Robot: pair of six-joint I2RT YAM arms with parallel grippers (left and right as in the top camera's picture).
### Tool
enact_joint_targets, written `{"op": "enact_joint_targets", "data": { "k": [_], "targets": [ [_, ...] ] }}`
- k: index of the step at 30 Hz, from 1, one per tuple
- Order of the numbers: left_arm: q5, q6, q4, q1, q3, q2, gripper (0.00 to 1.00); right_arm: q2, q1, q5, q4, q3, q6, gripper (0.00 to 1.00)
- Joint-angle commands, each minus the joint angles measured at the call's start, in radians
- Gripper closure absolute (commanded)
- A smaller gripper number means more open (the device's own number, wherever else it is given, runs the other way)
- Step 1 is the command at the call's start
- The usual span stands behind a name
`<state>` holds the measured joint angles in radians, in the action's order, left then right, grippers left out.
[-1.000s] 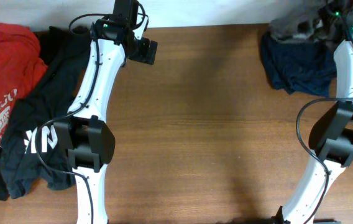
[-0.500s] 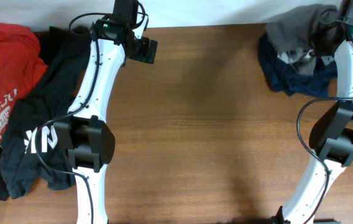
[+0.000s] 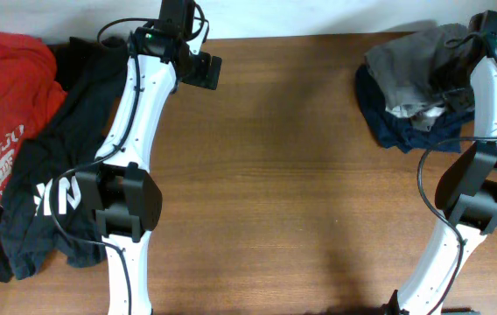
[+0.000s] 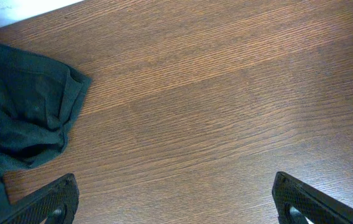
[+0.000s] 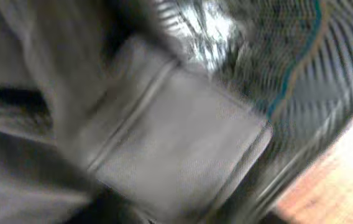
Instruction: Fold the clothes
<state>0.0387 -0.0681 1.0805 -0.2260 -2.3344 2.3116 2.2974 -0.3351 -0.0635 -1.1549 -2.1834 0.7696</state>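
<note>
The grey-khaki shorts [image 3: 415, 66] lie crumpled on a navy garment [image 3: 397, 127] at the table's back right. My right gripper [image 3: 481, 26] hangs over their right side. Blurred grey cloth of the shorts [image 5: 164, 137] fills the right wrist view and hides the fingers. A black white-printed tee [image 3: 47, 175] and a red tee [image 3: 17, 79] lie heaped at the left. My left gripper [image 3: 203, 70] hovers at the back, just right of that heap. It stands wide open [image 4: 176, 205] over bare wood, with the black tee's edge [image 4: 21, 118] to its left.
Brown wooden table [image 3: 283, 175] stretches between the two heaps. Both arms' bases stand at the front, with the left arm [image 3: 130, 157] lying over the black tee's right side. A pale wall runs along the back edge [image 3: 301, 17].
The shorts, bunched high at the back right corner a second ago, have dropped forward and left and spread over the navy garment. The left arm has not moved.
</note>
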Motion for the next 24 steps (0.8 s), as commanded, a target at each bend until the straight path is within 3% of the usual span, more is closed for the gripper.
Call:
{"op": "enact_joint_targets", "data": {
  "k": [1,8,13,15,22,24],
  "targets": [
    [0.010,-0.016,-0.002,0.002,-0.019,-0.040,0.01,-0.032,-0.004,-0.028,-0.040,-0.016,-0.063,0.00],
    [0.003,-0.016,-0.002,0.002,-0.019,-0.040,0.01,-0.048,-0.005,-0.011,-0.155,-0.016,-0.228,0.01],
    [0.003,-0.016,-0.002,0.002,-0.019,-0.040,0.01,-0.109,-0.005,0.118,-0.153,-0.045,-0.489,0.24],
    [0.003,-0.016,-0.002,0.002,-0.019,-0.040,0.01,-0.140,-0.005,0.124,-0.159,-0.066,-0.525,0.27],
    [0.003,-0.016,-0.002,0.002,-0.019,-0.039,0.01,-0.237,-0.002,0.136,-0.040,-0.111,-0.653,0.59],
    [0.003,-0.016,-0.002,0.002,-0.019,-0.039,0.01,-0.226,0.001,0.135,0.040,-0.109,-0.697,0.60]
  ]
}}
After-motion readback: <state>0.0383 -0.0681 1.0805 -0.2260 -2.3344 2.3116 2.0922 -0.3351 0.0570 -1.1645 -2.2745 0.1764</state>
